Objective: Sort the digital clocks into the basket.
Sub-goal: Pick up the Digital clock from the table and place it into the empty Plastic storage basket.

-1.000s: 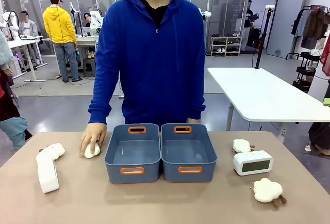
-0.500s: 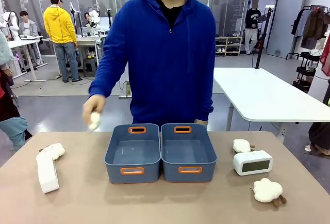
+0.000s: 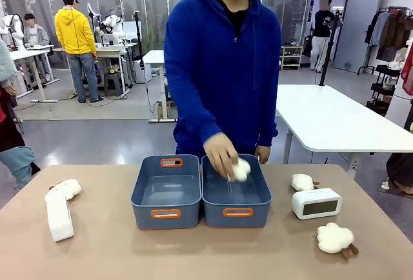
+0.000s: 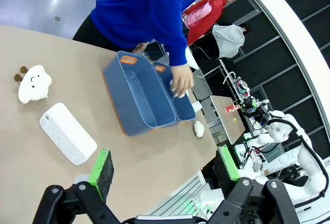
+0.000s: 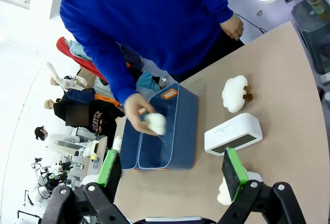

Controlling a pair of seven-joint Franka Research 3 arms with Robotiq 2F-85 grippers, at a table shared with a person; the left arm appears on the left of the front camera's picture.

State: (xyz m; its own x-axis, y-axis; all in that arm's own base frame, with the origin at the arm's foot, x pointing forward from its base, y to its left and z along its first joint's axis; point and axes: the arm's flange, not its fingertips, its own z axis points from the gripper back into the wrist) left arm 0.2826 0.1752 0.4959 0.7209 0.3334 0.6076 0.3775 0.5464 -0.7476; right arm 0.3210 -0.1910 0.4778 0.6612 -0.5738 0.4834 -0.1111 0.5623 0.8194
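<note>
White digital clock [image 3: 316, 203] lies right of the two blue baskets [image 3: 145, 217], the other clock [image 3: 58, 219] far left on the table [image 3: 206, 254]. A person's hand [image 3: 219, 153] holds a plush toy [image 3: 240, 169] over the right basket [image 3: 259, 219]. Robot's left hand [image 4: 165, 166] and right hand [image 5: 171, 167]: fingers apart.

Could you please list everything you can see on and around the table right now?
Baskets: two, blue with orange handle slots, side by side mid-table; left one, right one.
Digital clocks: two, white; one on the table's left, one on its right.
Plush sheep: four, white; one by the left clock, two near the right clock, one held over the right basket.
Table: one, tan.
Person's hand: one, blue sleeve, holding that sheep.
Left gripper: open, empty.
Right gripper: open, empty.
</note>
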